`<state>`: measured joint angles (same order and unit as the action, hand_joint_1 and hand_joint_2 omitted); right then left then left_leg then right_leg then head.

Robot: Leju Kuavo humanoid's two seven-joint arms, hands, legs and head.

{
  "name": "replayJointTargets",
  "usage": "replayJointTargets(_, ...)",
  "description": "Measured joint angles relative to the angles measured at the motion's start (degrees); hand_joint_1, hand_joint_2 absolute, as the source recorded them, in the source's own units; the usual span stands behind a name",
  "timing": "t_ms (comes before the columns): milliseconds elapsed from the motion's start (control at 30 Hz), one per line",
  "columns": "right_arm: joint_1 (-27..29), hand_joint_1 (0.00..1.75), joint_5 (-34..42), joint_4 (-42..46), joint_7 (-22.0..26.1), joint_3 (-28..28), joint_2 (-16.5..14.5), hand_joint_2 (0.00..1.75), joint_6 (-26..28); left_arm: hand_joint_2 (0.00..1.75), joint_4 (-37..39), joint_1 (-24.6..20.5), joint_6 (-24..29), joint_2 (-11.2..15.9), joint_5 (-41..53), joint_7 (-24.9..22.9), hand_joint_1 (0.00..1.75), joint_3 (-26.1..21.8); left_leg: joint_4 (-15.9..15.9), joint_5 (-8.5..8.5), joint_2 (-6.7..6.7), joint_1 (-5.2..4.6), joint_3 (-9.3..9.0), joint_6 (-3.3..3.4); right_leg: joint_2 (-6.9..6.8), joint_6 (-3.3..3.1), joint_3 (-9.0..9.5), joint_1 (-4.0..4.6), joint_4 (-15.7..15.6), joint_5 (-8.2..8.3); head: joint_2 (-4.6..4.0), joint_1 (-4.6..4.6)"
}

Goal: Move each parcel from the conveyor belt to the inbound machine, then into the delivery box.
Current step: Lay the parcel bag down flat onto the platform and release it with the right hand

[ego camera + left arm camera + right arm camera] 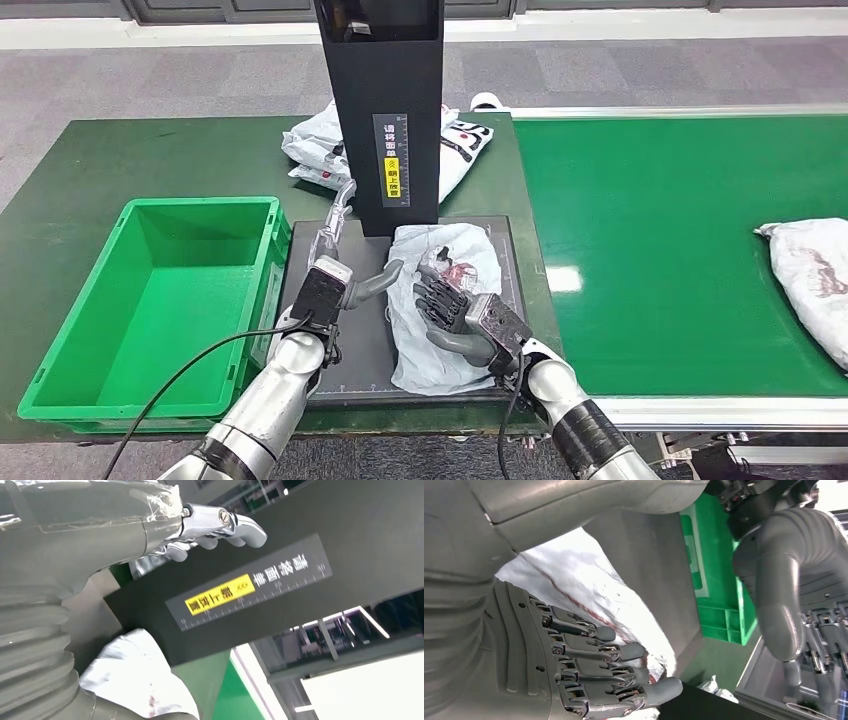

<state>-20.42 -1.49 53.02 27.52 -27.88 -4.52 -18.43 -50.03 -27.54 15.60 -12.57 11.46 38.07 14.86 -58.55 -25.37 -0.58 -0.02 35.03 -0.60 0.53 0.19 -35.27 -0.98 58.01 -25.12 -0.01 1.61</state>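
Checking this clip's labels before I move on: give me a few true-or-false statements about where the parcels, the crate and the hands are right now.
1. A white parcel lies on the dark platform in front of the black scanner tower. True.
2. The green crate holds a parcel. False: no parcel shows inside it.
3. The right hand rests on the parcel on the platform. True.
4. The left hand grips the crate's rim. False: it is over the platform beside the parcel, holding nothing.
5. The conveyor belt carries no parcel. False: another parcel lies at its right end.
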Motion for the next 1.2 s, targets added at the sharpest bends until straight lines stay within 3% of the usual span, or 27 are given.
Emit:
replayJointTargets(267, 1.35, 0.0, 1.08, 3.67, 2.71, -0.01, -0.51, 1.75, 5.39, 1.75, 0.43, -0.14, -0.7, -0.3, 1.12, -1.23, 0.0, 2.25, 0.0, 0.0, -0.01, 0.0, 0.0, 0.0, 0.0, 0.0, -0.01, 0.0, 0.0, 0.0, 0.0, 0.01)
replayJointTargets(533, 2.92, 0.0, -6.48, 12.14, 3.01, 0.53, -0.51, 1.75, 34.5, 1.75, 1.51, -0.36, -1.61, -0.35, 7.37, -4.99, 0.0, 4.35, 0.0, 0.0, 0.0, -0.01, -0.01, 0.0, 0.02, 0.0, -0.03, -0.01, 0.0, 0.0, 0.0, 0.01)
replayJointTargets(633, 3.09, 0.0, -7.9, 13.38, 2.77, 2.45, -0.26, 1.75, 40.18, 1.75, 3.52, -0.72, -3.51, -0.42, 12.06, -6.31, 0.0, 6.53, 0.0, -0.01, 0.0, -0.02, 0.0, 0.0, 0.01, 0.0, -0.02, -0.03, 0.0, 0.0, 0.01, -0.01)
replayJointTargets(933, 2.86, 0.0, -2.22, 12.63, 0.69, 9.46, -0.07, 1.75, 30.43, 1.75, 9.42, -1.48, -4.03, -1.13, 18.87, -6.72, 0.0, 10.57, 0.01, -0.01, 0.01, -0.03, 0.0, 0.0, 0.01, 0.01, -0.03, -0.02, 0.0, 0.0, 0.0, 0.01)
replayJointTargets(1200, 1.08, 0.0, -7.51, 7.96, -3.78, 10.68, -0.19, 1.75, 24.47, 1.75, 11.25, -2.21, -3.06, -1.29, 19.43, -7.62, 0.0, 11.04, 0.01, -0.01, 0.0, -0.01, 0.01, 0.0, 0.01, 0.0, -0.01, -0.01, 0.0, 0.0, 0.0, 0.0)
